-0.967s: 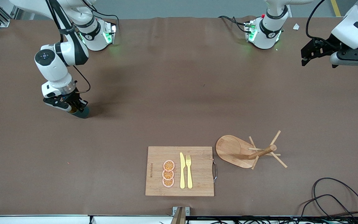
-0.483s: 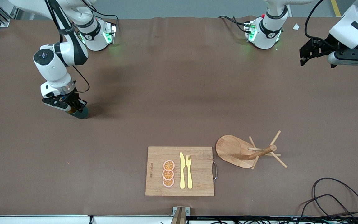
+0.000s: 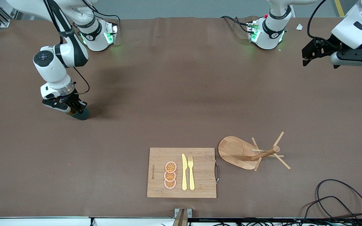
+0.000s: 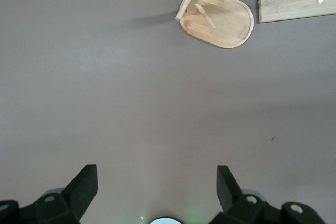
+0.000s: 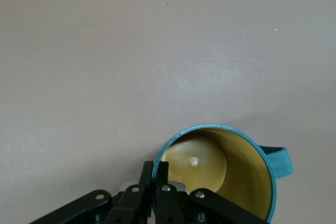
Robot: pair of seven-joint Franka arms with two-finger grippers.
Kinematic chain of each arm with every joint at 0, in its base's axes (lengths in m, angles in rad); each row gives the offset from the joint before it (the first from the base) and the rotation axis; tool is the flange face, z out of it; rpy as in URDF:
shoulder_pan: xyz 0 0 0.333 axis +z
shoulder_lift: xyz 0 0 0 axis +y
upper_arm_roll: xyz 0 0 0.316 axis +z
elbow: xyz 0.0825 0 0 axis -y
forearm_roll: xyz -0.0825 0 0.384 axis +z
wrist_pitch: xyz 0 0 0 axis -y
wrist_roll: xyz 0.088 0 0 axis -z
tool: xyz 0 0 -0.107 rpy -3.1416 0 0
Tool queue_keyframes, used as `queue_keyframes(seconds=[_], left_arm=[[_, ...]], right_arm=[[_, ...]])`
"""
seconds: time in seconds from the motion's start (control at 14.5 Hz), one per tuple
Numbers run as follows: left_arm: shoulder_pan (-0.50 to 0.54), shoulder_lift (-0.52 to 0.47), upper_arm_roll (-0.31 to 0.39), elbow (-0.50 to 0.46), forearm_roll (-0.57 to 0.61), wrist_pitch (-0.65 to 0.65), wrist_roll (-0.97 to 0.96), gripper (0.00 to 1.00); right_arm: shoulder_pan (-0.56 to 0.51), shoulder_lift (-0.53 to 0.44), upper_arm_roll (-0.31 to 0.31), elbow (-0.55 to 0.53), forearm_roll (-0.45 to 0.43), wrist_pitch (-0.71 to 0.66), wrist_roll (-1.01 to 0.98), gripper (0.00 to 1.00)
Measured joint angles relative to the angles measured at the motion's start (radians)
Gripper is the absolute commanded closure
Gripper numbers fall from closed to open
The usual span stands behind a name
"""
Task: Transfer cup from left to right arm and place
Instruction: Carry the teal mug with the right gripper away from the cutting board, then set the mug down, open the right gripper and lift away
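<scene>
— Where is the cup (image 3: pixel 81 114) found?

— At the right arm's end of the table, low over the brown cloth (image 3: pixel 181 94). Its rim is pinched by the right gripper (image 5: pixel 155 174): one finger is seen inside the yellow wall, the other outside, clenched on the rim. The handle is turned away from the fingers.

— And the left gripper (image 4: pixel 156 182)?

— It is held high over the left arm's end of the table, fingers spread wide with nothing between them. That arm is noted as waiting. A wooden rack (image 4: pixel 215 17) is seen on the cloth well apart from those fingers.
</scene>
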Motion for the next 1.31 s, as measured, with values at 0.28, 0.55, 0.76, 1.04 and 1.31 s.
queue_keyframes(seconds=[0.28,0.55,0.76,1.04,1.31], left_arm=[[0.000,0.000,-0.007,0.000,0.000,0.000,0.000,0.00],[0.000,0.000,-0.007,0.000,0.000,0.000,0.000,0.00],[0.002,0.000,-0.007,0.001,0.000,0.000,-0.001,0.00],[0.008,0.000,-0.005,0.003,0.000,0.000,-0.014,0.00],[0.008,0.000,-0.005,0.004,0.000,0.000,-0.037,0.00]], right_arm=[[-0.004,0.003,0.000,0.000,0.000,0.003,-0.021,0.16],[-0.016,0.000,0.000,0.000,0.000,0.009,-0.050,0.00],[-0.018,-0.038,0.002,0.004,0.000,-0.015,-0.051,0.00],[-0.006,-0.165,0.013,0.022,0.023,-0.212,-0.052,0.00],[0.036,-0.308,0.017,0.164,0.159,-0.586,-0.142,0.00]])
